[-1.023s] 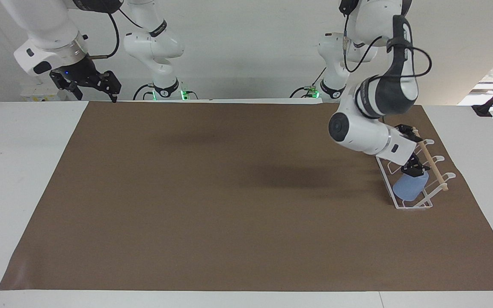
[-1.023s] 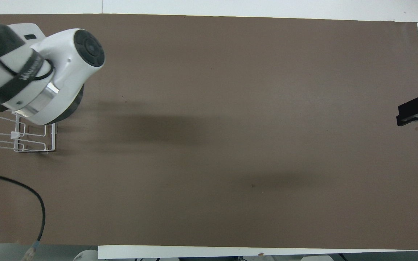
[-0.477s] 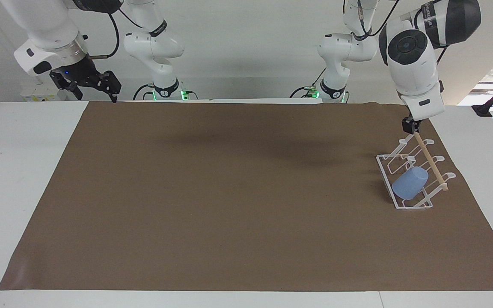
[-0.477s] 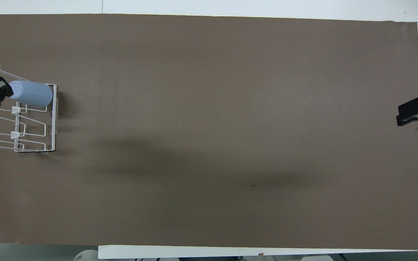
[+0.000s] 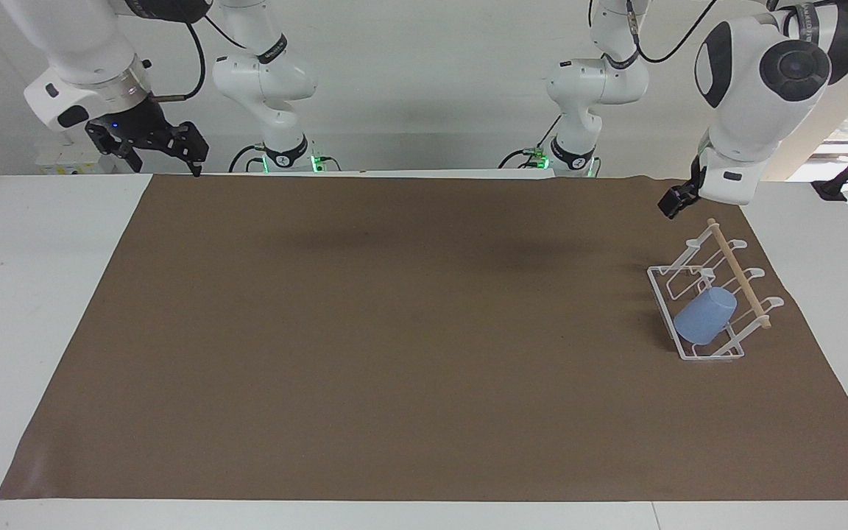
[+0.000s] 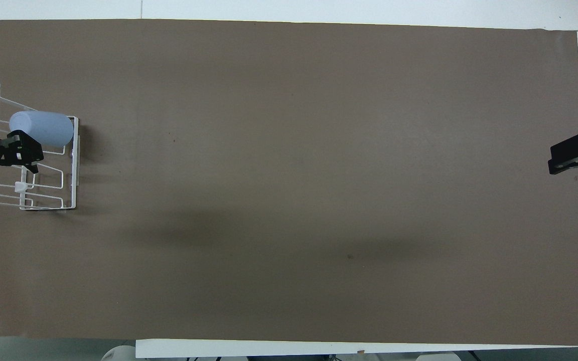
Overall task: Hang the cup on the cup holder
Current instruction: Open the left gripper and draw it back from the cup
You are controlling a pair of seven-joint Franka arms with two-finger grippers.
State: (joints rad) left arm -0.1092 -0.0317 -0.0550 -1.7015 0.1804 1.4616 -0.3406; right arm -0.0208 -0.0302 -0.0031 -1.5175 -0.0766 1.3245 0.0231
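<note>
Facing view. The cup (image 5: 704, 316) sits tilted on the cup holder (image 5: 715, 309), slipped over one of the slanted prongs at the rack's end farther from the robots, its closed base pointing up toward the wooden dowel (image 5: 737, 274). The rack stands on the brown mat (image 5: 394, 331) at the left arm's end of the worktop (image 5: 26, 294). The left tool (image 5: 674, 202) hangs in the air over the mat's edge just off the rack's nearer end, empty and clear of cup and wire. Its fingers stand open. The right tool (image 5: 174, 143) waits over the mat's corner at the right arm's end, holding nothing, fingers spread apart.

Overhead view. The cup (image 6: 42, 129) lies along its prong, mouth end toward the rack's low front rail. The left tool (image 6: 15, 152) covers the middle of the rack from above, though the facing view puts it well up in the air. The right tool (image 6: 572, 156) shows at the mat's edge.

Risks, as I judge them. The hang looks done, so the danger is disturbance. If the left arm dips or sweeps on its way off, it may clip the dowel or a prong. The rack looks light and unfastened, so a knock could shift or tip it. The cup, only resting on a slant, could then slide off.
</note>
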